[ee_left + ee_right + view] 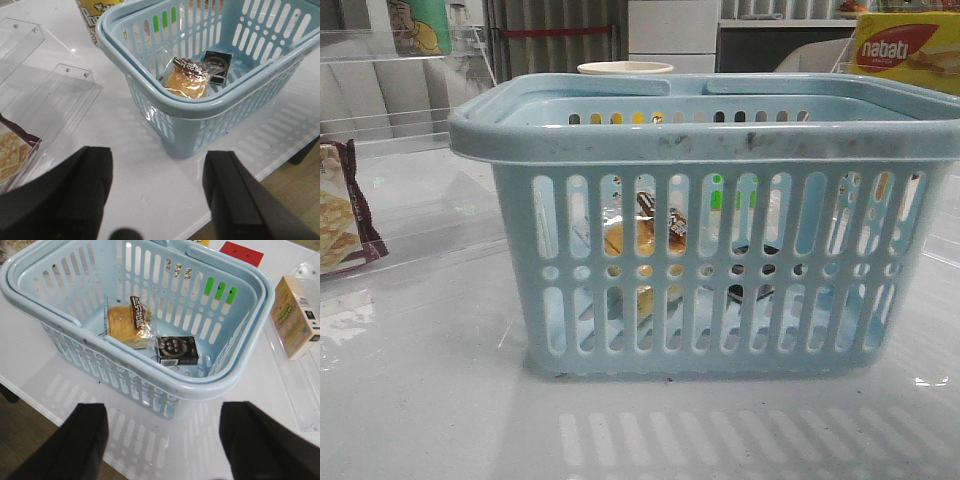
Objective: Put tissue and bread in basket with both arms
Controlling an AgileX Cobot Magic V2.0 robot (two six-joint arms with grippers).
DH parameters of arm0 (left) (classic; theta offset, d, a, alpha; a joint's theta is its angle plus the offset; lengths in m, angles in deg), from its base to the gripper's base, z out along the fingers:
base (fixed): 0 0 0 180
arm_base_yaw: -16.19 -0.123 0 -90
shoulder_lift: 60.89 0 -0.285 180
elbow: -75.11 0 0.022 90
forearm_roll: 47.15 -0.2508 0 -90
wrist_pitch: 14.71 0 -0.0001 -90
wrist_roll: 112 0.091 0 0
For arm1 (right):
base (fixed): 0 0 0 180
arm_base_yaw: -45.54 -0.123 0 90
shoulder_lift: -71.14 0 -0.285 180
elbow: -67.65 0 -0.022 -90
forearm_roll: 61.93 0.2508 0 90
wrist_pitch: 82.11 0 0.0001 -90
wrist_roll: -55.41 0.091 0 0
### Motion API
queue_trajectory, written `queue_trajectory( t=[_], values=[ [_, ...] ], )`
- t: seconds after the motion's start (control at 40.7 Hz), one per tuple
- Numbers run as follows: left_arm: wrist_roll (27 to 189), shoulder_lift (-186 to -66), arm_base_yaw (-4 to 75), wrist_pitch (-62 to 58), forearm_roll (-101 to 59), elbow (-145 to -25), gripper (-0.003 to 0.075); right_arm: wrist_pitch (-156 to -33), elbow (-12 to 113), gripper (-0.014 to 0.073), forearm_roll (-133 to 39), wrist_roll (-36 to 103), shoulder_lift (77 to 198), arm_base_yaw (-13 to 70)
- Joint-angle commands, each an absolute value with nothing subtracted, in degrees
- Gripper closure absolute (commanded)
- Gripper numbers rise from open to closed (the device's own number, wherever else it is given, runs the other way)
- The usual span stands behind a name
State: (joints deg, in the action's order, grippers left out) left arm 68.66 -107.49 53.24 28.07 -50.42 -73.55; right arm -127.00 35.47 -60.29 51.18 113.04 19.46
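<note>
The light-blue basket (pixel 710 135) stands in the middle of the white table. Inside it lie the bread (pixel 127 322), a clear packet with a dark label band, and a small black tissue pack (pixel 177 350) beside it. Both show in the left wrist view too, the bread (pixel 187 80) and the tissue pack (pixel 218 66); the bread (pixel 645 235) is dimly seen through the slots in the front view. My left gripper (pixel 159 195) is open and empty, above the table short of the basket (pixel 200 107). My right gripper (pixel 165 440) is open and empty, above the table short of the basket (pixel 210 385).
A maroon-edged cracker packet (pixel 345 205) lies at the left by clear acrylic stands (pixel 45 90). A yellow nabati box (pixel 905 50) stands back right, a cup (pixel 625 68) behind the basket. A tan carton (pixel 295 315) and a red card (pixel 242 252) lie near the basket. The table edge (pixel 45 412) is close.
</note>
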Motion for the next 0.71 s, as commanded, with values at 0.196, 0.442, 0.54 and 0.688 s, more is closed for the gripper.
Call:
queue_trajectory(
  t=[0.196, 0.442, 0.54, 0.688],
  values=[
    [68.33, -107.5, 53.69, 23.79, -51.98, -75.17, 0.0275, -124.03, 36.96, 0.0067, -60.98, 50.71, 113.03, 19.39],
    [68.0, -107.5, 53.69, 23.79, -52.07, -75.17, 0.0507, -125.68, 36.96, 0.0423, -60.98, 50.71, 113.03, 19.39],
    [68.0, -107.5, 53.69, 23.79, -52.07, -75.17, 0.0609, -125.93, 36.96, 0.0545, -60.98, 50.71, 113.03, 19.39],
    [68.0, -107.5, 53.69, 23.79, -52.07, -75.17, 0.0629, -125.93, 36.96, 0.0538, -60.98, 50.71, 113.03, 19.39]
  ],
)
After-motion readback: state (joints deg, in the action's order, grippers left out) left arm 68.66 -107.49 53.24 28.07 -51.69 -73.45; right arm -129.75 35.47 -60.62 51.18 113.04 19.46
